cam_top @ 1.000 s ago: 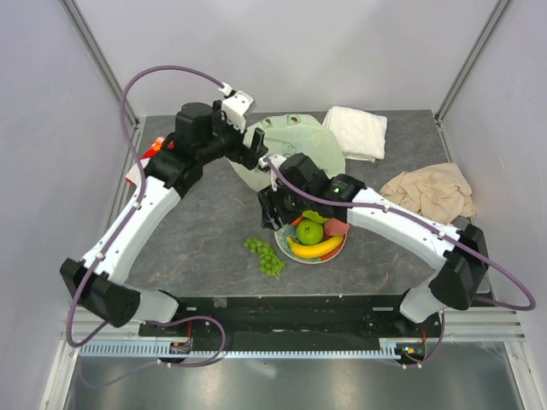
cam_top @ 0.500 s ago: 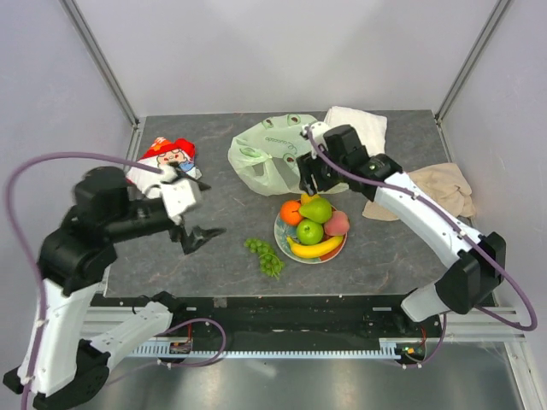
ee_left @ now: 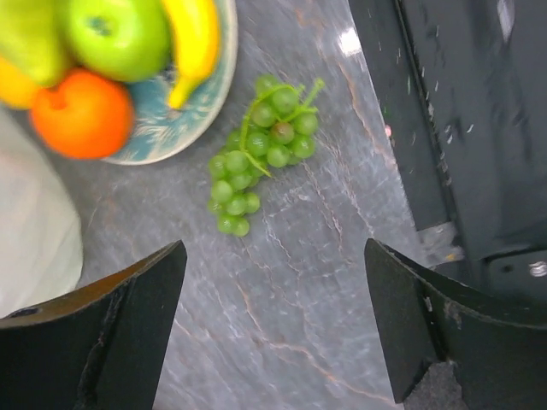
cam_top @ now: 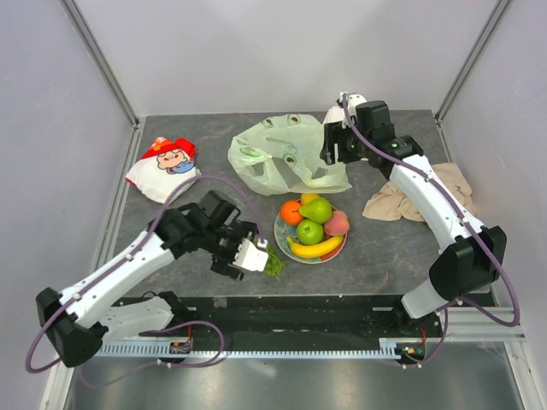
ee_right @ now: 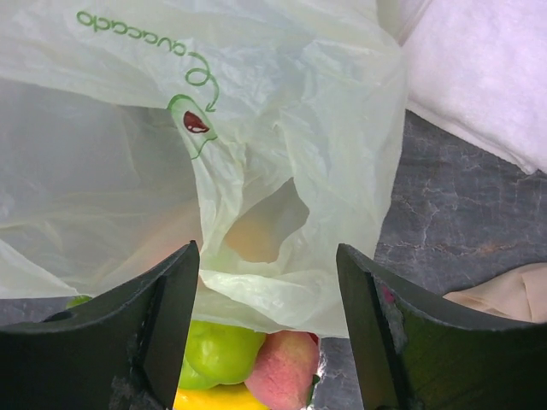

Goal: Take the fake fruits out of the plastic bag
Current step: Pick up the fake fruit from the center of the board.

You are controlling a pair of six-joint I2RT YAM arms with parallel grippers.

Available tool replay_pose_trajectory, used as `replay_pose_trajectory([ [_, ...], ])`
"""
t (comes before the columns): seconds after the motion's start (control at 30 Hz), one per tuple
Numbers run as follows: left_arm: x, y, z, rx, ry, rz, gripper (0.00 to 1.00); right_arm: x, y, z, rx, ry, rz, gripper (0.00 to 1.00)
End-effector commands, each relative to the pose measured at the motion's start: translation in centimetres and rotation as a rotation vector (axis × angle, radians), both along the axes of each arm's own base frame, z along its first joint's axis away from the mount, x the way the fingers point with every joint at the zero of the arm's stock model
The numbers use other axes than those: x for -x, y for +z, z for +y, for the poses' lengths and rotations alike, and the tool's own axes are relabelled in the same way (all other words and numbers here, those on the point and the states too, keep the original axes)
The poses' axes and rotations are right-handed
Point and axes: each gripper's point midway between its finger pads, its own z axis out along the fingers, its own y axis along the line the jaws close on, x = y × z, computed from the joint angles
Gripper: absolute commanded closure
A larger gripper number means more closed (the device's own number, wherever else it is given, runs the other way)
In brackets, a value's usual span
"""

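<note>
A: Left side first. The red-and-white cartoon snack packet lies far left on the grey stone-pattern table, not involved. Left arm?

B: The left gripper hangs low near the front edge. Its jaws are spread wide with nothing between them. The small green plastic grape bunch lies on the table just ahead of it, just beside the round red-and-teal flowered plate.

A: How will the grapes handle?

B: My judgement: light, hard and glossy, so single berries would slip. Close across the thick stem end instead.

A: What is on the plate?

B: A glossy orange, a green apple, a yellow banana, a green pear and a pink peach. All are out of the bag.

A: And the bag?

B: The thin translucent pale-green plastic bag lies slumped behind the plate. The right gripper hovers over its right side, fingers parted, gripping nothing. One handle loop sits right below it. A warm tint shows through the film, but I cannot tell whether any fruit is inside.

A: Where should it be gripped?

B: It is limp, crinkly and nearly weightless. Pinch the loop or a fold, since flat film would slide.

A: Further right?

B: A white folded towel, then a crumpled beige cloth.
</note>
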Motion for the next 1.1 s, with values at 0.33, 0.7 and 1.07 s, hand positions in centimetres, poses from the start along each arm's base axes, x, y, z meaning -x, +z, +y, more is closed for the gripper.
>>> replay_pose_trajectory([
  [0.33,-7.0,-7.4,-5.5,-0.079,-0.131,-0.230,0.33,0.4,2.3,-2.9,-0.153,-0.092,-0.005,0.25],
  [0.7,-6.5,-11.6,-5.3,-0.188,-0.219,-0.131,0.57,-1.1,2.9,-5.1,-0.172,-0.154,-0.016,0.24],
  [1.07,-6.3,-6.4,-5.6,-0.107,-0.184,-0.159,0.98,-1.3,2.6,-5.9,-0.172,-0.178,-0.011,0.23],
])
